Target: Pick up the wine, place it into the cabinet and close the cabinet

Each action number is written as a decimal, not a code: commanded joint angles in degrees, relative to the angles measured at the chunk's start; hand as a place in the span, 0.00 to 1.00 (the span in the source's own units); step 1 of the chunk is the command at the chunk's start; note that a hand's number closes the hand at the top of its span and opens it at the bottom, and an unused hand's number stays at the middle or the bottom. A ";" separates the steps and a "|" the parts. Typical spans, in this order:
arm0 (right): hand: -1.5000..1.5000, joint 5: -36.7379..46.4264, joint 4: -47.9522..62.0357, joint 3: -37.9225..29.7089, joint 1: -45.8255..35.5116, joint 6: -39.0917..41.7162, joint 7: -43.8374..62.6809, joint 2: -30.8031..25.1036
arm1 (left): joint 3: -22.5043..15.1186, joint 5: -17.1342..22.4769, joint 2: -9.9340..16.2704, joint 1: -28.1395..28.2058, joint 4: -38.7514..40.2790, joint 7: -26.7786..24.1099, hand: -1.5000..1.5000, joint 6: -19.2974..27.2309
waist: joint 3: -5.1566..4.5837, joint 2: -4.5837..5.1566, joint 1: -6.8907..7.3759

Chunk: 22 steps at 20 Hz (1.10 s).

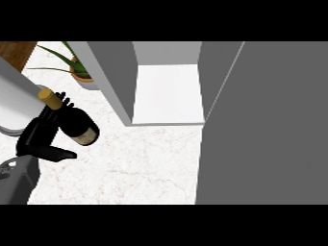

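Wine bottle grasped in left hand, above white marble counter, grey cabinet open.

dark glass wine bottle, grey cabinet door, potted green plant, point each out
dark glass wine bottle [85,126], head view, on its body above the label
grey cabinet door [280,129], head view, mid panel
potted green plant [76,63], head view, on its leaves

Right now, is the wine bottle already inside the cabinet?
No, the wine bottle is held in the left hand over the counter, left of the open cabinet.
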 commanded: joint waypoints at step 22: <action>0.00 -2.60 -6.12 1.50 1.66 -0.22 2.43 1.00 | -9.99 -8.99 -1.31 -1.17 1.18 -19.41 1.00 0.83 | -0.16 0.17 -0.32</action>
